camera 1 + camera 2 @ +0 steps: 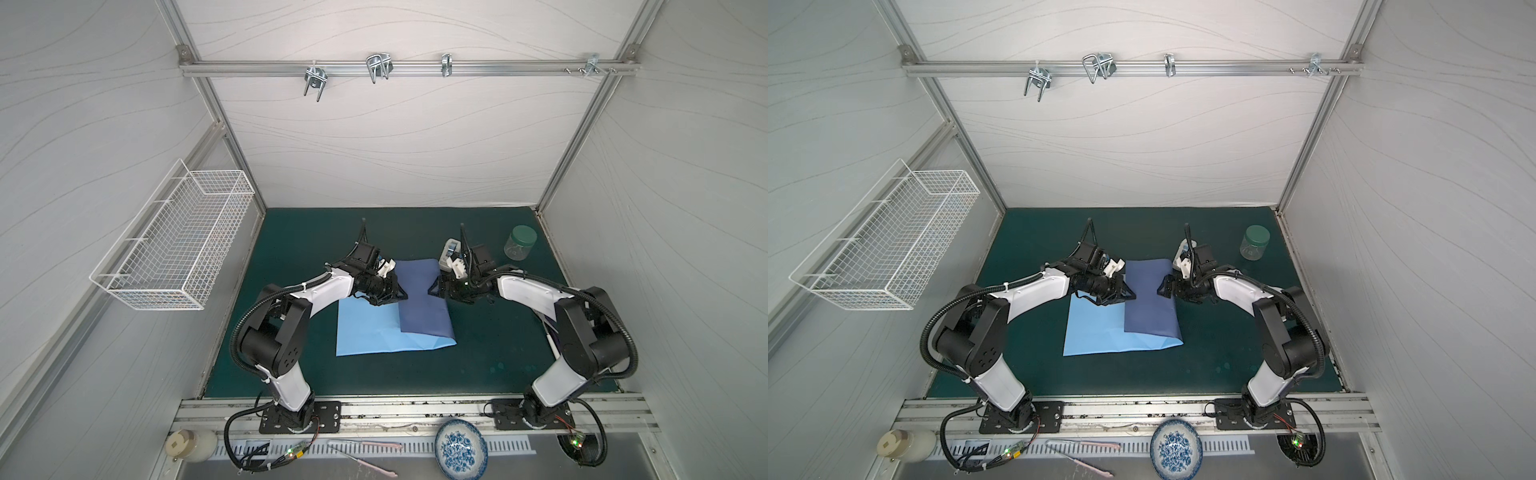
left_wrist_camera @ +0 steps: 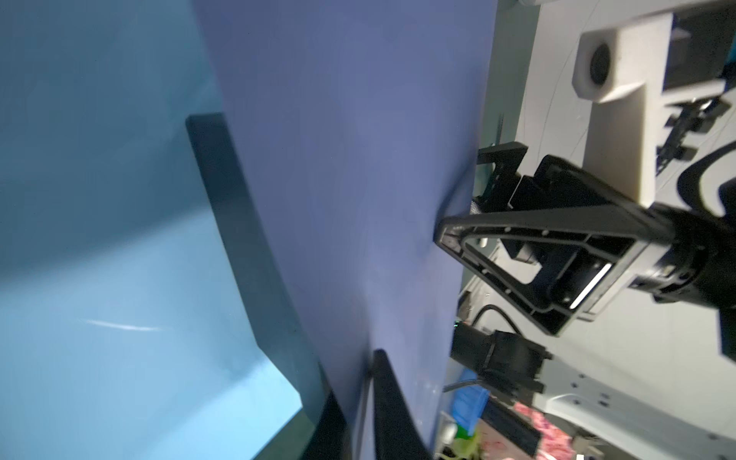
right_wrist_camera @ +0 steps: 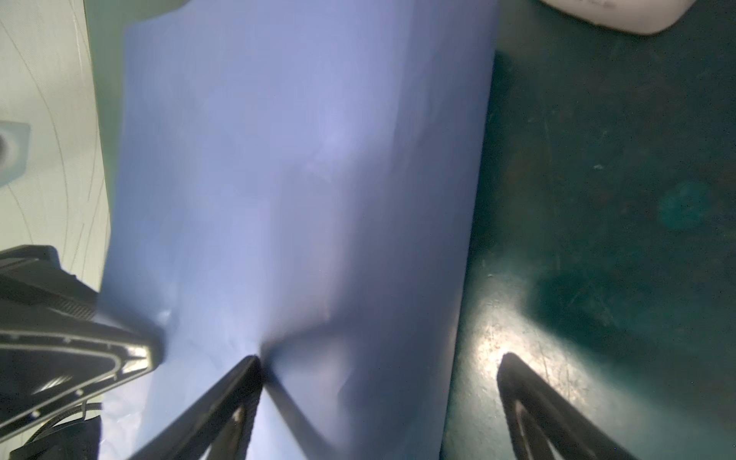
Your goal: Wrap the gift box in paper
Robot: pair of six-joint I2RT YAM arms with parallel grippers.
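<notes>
The paper (image 1: 365, 332) lies on the green mat, light sky-blue face up. Its right part is folded over as an indigo flap (image 1: 419, 299) in both top views. The gift box is hidden under that flap in the top views; in the left wrist view a dark strip (image 2: 247, 239) under the flap looks like its side. My left gripper (image 1: 404, 296) (image 2: 358, 382) is at the flap's left edge, its jaws a little apart with the edge between them. My right gripper (image 1: 431, 291) (image 3: 378, 366) is open wide at the flap's right edge. One of its fingertips (image 3: 249, 374) dents the flap and the other hangs over the mat.
A white tape dispenser (image 1: 449, 253) stands behind the right gripper. A jar with a green lid (image 1: 519, 243) is at the back right of the mat (image 1: 291, 249). A wire basket (image 1: 174, 245) hangs on the left wall. A blue patterned bowl (image 1: 461, 453) sits at the front.
</notes>
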